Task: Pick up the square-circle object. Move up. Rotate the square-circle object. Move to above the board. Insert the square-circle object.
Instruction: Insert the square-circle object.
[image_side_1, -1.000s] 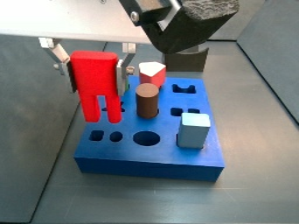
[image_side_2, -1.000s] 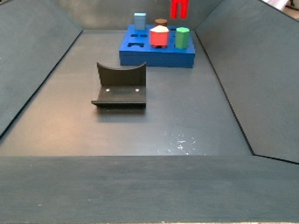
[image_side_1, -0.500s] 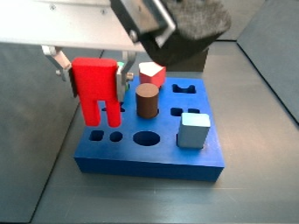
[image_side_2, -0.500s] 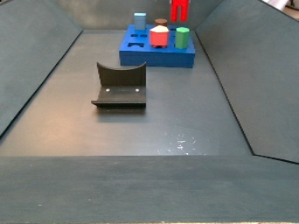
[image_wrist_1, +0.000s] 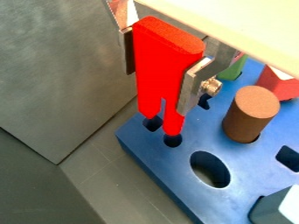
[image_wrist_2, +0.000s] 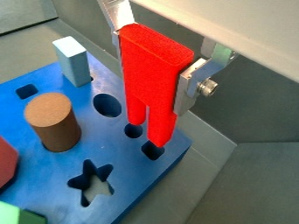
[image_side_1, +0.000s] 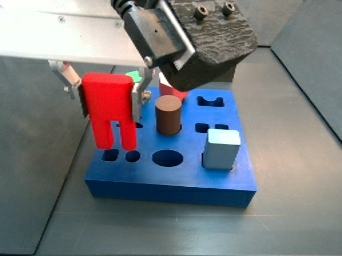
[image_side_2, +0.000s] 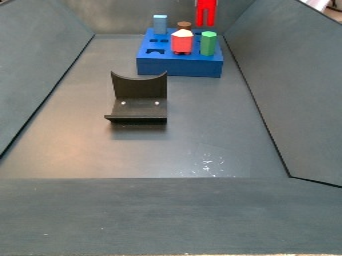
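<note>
The square-circle object (image_side_1: 110, 105) is a bright red peg, held upright with its square block up and its two prongs down. My gripper (image_side_1: 104, 85) is shut on its block; the silver fingers (image_wrist_1: 194, 84) clamp both sides in both wrist views. The peg also shows in both wrist views (image_wrist_1: 163, 74) (image_wrist_2: 152, 79). Its prong tips hang at two small holes at a corner of the blue board (image_side_1: 174, 185). I cannot tell whether the tips are inside the holes. In a side view the peg (image_side_2: 206, 10) is above the board's far edge (image_side_2: 181, 68).
On the board stand a brown cylinder (image_side_1: 168, 115), a pale blue block (image_side_1: 221, 150), a short red peg with pale top (image_side_1: 171, 82) and a green peg (image_side_2: 209, 42). A star cut-out (image_wrist_2: 93, 182) is open. The fixture (image_side_2: 136, 97) stands mid-floor between sloped bin walls.
The gripper has come down a little with the red peg. The prong tips are now closer to the two small holes.
</note>
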